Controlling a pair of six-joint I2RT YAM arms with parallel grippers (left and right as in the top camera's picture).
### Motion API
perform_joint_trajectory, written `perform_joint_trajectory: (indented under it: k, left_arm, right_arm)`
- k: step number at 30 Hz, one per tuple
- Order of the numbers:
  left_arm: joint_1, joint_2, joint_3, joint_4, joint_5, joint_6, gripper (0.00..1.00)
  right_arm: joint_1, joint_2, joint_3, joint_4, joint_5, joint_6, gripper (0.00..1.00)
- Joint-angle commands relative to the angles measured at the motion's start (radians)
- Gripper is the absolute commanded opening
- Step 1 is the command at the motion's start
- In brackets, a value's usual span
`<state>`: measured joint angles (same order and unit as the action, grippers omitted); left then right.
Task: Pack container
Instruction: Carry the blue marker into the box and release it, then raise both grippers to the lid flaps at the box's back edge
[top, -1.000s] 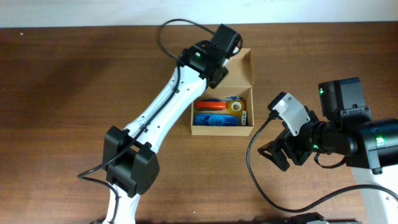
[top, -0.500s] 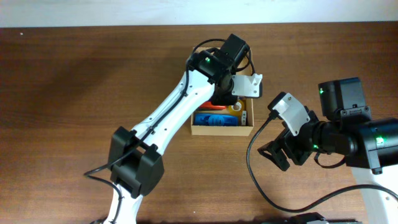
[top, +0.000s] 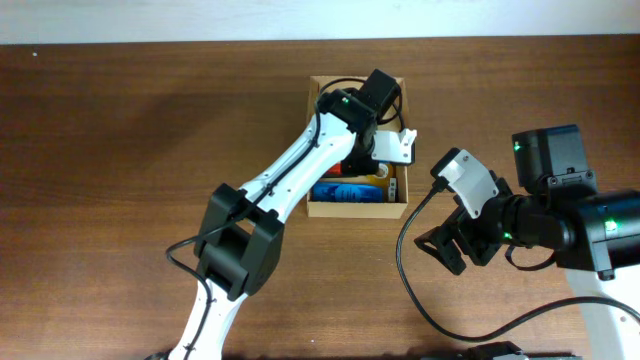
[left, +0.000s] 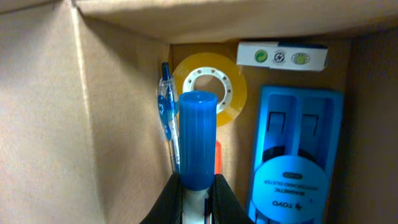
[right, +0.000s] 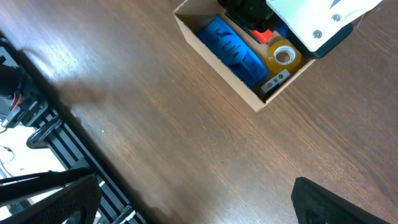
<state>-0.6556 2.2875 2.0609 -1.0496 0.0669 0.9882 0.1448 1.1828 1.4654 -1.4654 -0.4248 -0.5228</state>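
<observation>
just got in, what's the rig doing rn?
The left gripper holds a blue cylinder, likely a marker, inside the cardboard box, by a tape roll, a pen and a blue case already packed. The right gripper hangs open over the table beside the box, holding nothing.

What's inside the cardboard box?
Inside the container: a yellow tape roll, a blue board eraser, a white packet, a blue pen, and a blue marker in the left gripper. An orange item behind the marker is mostly covered.

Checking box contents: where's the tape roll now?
Left wrist view: tape roll lies at the far end of the box, between the pen and the blue case, beside the white packet.
</observation>
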Motion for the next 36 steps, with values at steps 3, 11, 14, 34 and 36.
perform_joint_trajectory:
  k: [3,11,14,34,36]
  left_arm:
    - [0.009,0.018,0.002,0.005,-0.006,-0.011,0.02]
    - [0.01,0.004,0.003,0.006,-0.003,-0.029,0.57]
    - [0.006,-0.072,0.003,-0.007,-0.003,-0.061,0.57]
    - [0.35,-0.392,0.002,-0.027,0.364,-0.433,0.02]
    - [0.416,-0.374,0.002,0.017,0.363,-0.521,0.02]
  right_arm:
    - [-0.001,-0.003,-0.003,0.0,-0.009,0.008,0.99]
    - [-0.001,-0.003,-0.003,0.0,-0.009,0.008,0.99]
    - [-0.001,-0.003,-0.003,0.0,-0.009,0.008,0.99]
    - [-0.001,-0.003,-0.003,0.005,-0.01,0.008,0.99]
    - [-0.001,-0.001,-0.003,0.007,-0.009,0.008,0.99]
